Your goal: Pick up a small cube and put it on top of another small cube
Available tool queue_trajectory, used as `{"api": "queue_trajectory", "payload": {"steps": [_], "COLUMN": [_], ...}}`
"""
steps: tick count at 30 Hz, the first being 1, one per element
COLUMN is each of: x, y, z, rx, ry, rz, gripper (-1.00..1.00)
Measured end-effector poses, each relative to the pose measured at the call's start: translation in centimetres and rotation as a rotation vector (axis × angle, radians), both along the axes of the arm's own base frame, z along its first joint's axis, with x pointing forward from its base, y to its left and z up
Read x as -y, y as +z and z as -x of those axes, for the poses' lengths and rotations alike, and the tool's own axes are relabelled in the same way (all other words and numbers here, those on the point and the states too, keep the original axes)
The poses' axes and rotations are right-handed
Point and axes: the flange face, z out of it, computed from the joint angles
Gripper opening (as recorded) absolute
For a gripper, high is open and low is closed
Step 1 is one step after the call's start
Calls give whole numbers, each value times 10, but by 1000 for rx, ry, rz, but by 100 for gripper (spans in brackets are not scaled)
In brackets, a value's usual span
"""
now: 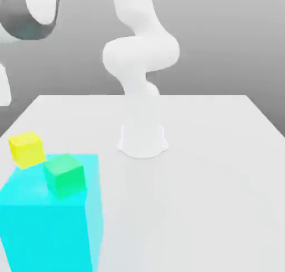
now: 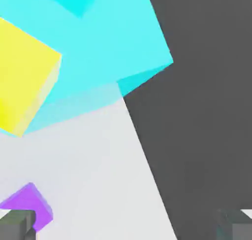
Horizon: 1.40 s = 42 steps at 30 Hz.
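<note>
Three cubes are seen in the exterior view at that view's lower left: a yellow cube (image 1: 26,149), a green cube (image 1: 64,175), and a much larger translucent cyan block (image 1: 50,221). The green cube sits on the cyan block's top, near its front right corner; the yellow cube is just beside it, at the block's far edge, and whether it rests on the block or on the counter (image 1: 211,170) behind can't be told. No cube is stacked on another small cube yet. A purple cube (image 2: 28,207) is seen in the hand view, lying on the counter, apart from the cyan block.

The gripper (image 2: 126,226) is seen w/ its fingertips (image 2: 17,225) spread wide apart, nothing between them. It's judged to be above the counter edge, angled down toward the yellow cube and cyan block, i.e. approach not yet lined up.

Room: the white arm base (image 1: 142,140) stands mid-counter; the exterior view's right half is bare. The counter's edge is cut diagonally across the hand view, w/ dark floor beyond, so the cubes are judged close to a drop-off.
</note>
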Motion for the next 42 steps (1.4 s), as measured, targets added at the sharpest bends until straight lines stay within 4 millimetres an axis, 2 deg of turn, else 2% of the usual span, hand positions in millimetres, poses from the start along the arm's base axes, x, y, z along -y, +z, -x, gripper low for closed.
{"api": "queue_trajectory", "payload": {"steps": [11, 15, 16, 21, 22, 23, 25, 28, 35, 42], "x": [14, 15, 14, 14, 14, 14, 15, 15, 20, 6], "y": [-145, -197, -209, -210, -216, -212, -191, -153, -63, 13], "z": [31, 33, 33, 34, 34, 34, 34, 34, 26, 21], "rx": [-240, -254, -256, -259, -260, -259, -257, -257, -220, -200], "ry": [452, 483, 485, 485, 487, 486, 485, 479, 314, 169], "rz": [82, 85, 85, 85, 84, 84, 85, 86, 96, 90], "gripper": [0, 0, -100, -100, -100, -100, -100, -100, -100, -100]}}
